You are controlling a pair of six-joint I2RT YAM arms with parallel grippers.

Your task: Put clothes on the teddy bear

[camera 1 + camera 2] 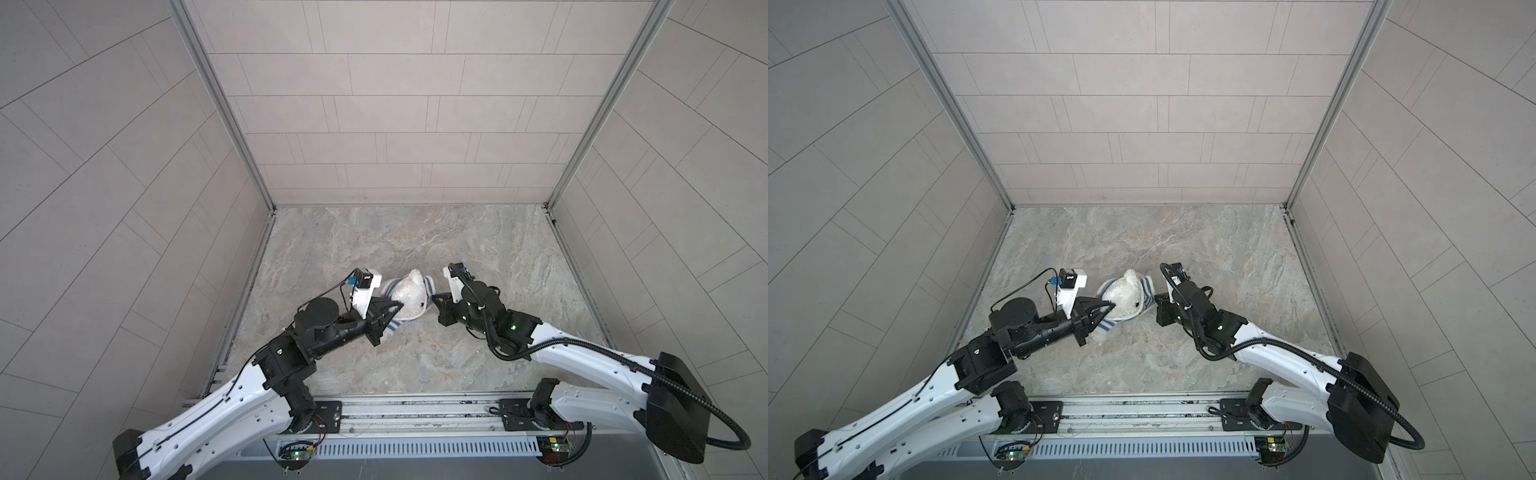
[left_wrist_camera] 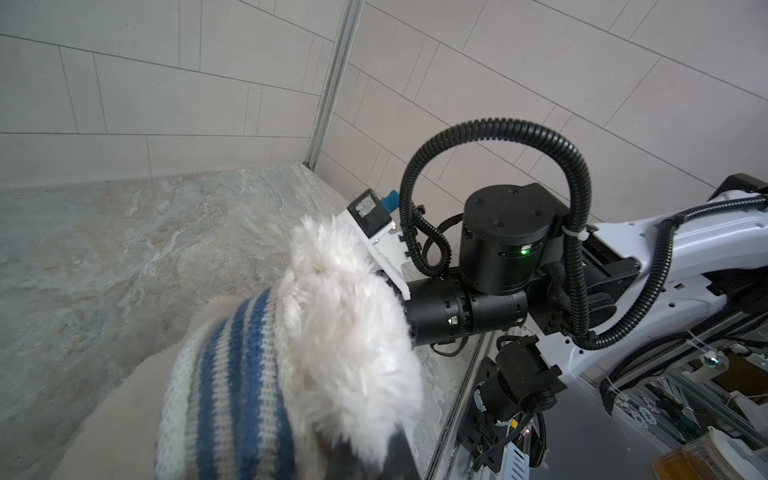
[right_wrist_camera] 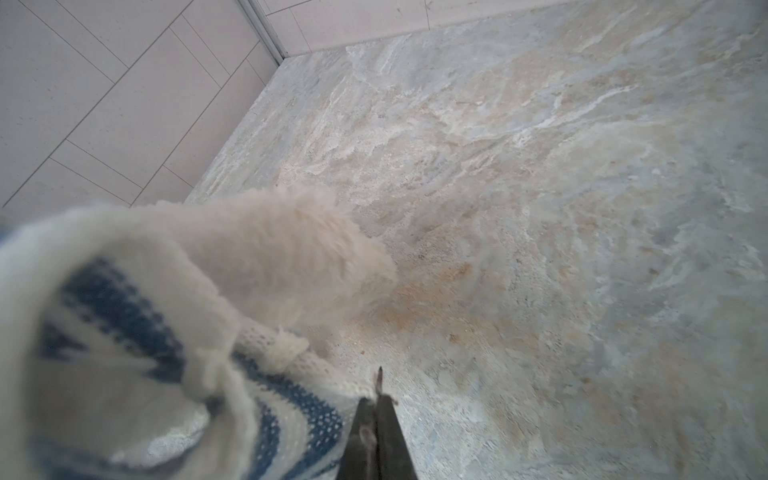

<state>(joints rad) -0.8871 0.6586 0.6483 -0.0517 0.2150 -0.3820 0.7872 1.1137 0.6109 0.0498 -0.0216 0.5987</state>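
The teddy bear [image 1: 409, 296] [image 1: 1123, 295], a fluffy white plush, lies on the stone-patterned floor between my two grippers. A blue-and-white striped shirt [image 1: 428, 286] [image 1: 1148, 286] is wrapped around it and stretched sideways. My left gripper [image 1: 397, 308] [image 1: 1111, 307] is shut on the bear's white fur. In the left wrist view the shirt [image 2: 232, 374] and the bear's fur [image 2: 345, 316] cover its jaws. My right gripper [image 1: 434, 297] [image 3: 378, 401] is shut, pinching the shirt's edge [image 3: 316, 415]. The bear [image 3: 291, 257] lies just beyond that edge.
Tiled walls with metal corner posts [image 1: 224, 104] close in the floor [image 1: 415, 241] on three sides. A metal rail [image 1: 415, 409] with the arm bases runs along the front. The right arm [image 2: 507, 241] with its looped cable hose sits just to the right of the bear.
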